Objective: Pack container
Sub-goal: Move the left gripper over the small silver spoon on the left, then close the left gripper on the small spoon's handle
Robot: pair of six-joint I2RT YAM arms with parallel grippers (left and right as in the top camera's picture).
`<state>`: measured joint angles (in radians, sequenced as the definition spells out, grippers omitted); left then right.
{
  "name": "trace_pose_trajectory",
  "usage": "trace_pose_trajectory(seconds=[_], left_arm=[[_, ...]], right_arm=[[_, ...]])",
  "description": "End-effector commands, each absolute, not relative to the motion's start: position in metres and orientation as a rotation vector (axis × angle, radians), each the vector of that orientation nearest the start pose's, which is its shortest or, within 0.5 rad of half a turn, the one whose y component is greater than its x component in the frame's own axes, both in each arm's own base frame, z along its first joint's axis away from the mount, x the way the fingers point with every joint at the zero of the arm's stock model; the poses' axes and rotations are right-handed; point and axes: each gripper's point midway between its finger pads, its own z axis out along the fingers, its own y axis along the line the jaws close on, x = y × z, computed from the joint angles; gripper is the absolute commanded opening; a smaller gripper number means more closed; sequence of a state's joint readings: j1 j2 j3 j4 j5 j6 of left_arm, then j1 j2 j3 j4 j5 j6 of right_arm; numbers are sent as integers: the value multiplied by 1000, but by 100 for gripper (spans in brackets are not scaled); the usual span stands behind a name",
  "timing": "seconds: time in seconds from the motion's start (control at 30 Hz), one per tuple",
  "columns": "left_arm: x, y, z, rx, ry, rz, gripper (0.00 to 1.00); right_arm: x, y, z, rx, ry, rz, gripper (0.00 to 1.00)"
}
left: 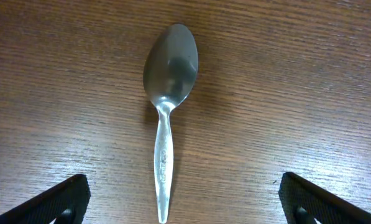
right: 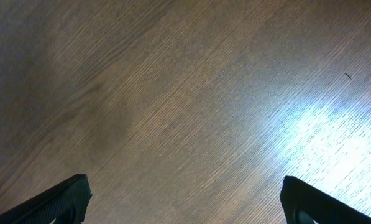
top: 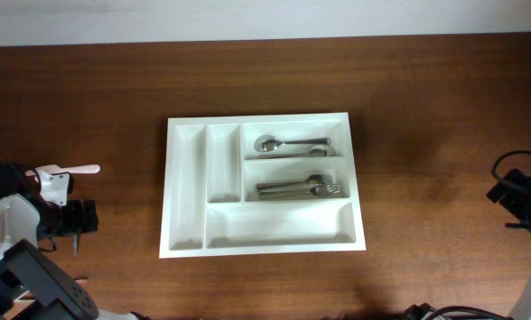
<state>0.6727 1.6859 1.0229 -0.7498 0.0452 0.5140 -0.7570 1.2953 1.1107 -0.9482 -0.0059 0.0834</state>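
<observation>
The container, a white five-compartment tray (top: pixel 185 191), lies at the table's middle. Its top right compartment holds a spoon (top: pixel 287 143) and the middle right one holds forks (top: pixel 301 188). A loose metal spoon (left: pixel 168 106) lies on the wood at the far left, also in the overhead view (top: pixel 80 168). My left gripper (left: pixel 185 208) is open right over it, fingers wide either side of the handle end, touching nothing; it shows in the overhead view (top: pixel 53 184). My right gripper (right: pixel 185 202) is open and empty over bare wood at the far right (top: pixel 514 191).
The dark wooden table (top: pixel 425 107) stretches around the tray. The two narrow left compartments (top: pixel 221 160) and the long front compartment (top: pixel 278 224) hold nothing. The left arm's base (top: pixel 34 284) fills the front left corner.
</observation>
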Motion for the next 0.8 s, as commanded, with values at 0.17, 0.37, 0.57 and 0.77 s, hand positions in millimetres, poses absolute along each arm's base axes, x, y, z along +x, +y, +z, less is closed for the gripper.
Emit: trace_pose_trajectory(seconds=[0.17,0.37,0.57,0.77], left_arm=[[251,191,11,-272,3011,31,99],[247,194,2,-278,3044,48,99],[250,199,2,-277,3030,78,99],[248,204,2,-281,3039,129,99]], right_arm=[[222,-209,158,1124,2474,-184,99],[222,-209,158,1124,2474,-184,99],[222,-209,158,1124,2474,-184,99],[222,-209,158,1124,2474,-184,99]])
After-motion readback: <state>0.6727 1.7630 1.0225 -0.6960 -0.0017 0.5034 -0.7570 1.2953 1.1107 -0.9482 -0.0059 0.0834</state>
